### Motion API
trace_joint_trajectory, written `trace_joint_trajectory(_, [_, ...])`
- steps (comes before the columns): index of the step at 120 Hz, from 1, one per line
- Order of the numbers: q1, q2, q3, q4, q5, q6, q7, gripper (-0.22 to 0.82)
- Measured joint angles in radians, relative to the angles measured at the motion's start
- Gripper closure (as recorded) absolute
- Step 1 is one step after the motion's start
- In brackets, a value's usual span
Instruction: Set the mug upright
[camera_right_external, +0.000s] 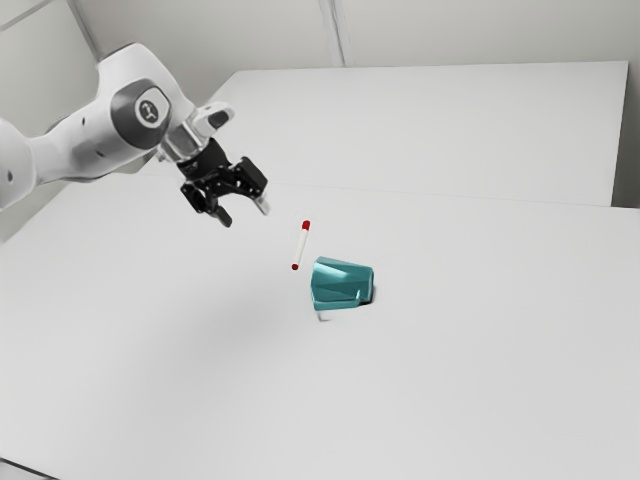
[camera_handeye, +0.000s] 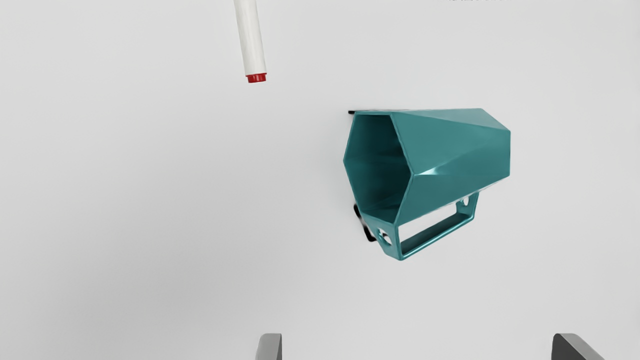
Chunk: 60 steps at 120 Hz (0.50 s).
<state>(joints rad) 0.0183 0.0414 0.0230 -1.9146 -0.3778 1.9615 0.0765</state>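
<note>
My gripper (camera_right_external: 245, 212) hangs above the table toward the exterior view's upper left, apart from the mug. The teal faceted mug (camera_right_external: 342, 284) lies on its side, its mouth toward the exterior view's left. In the wrist view the mug (camera_handeye: 450, 160) shows its dark hollow inside, and its rectangular handle sticks out on the side nearer my fingertips. Wide apart, with nothing between them, stand the two fingers of my gripper (camera_handeye: 417, 347).
A white marker with red ends (camera_right_external: 301, 246) lies close to the mug, on the side toward the exterior view's top; its white barrel (camera_handeye: 251, 40) is partly in the wrist view. Both rest on the pale tabletop (camera_right_external: 180, 350).
</note>
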Motion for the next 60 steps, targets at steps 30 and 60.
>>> trace_joint_trajectory(30, [-0.009, 0.004, 0.021, -0.134, -0.295, 0.138, 0.154, 0.02])
trace_joint_trajectory(60, [0.002, 0.051, 0.037, -0.239, -0.626, 0.198, 0.390, 0.02])
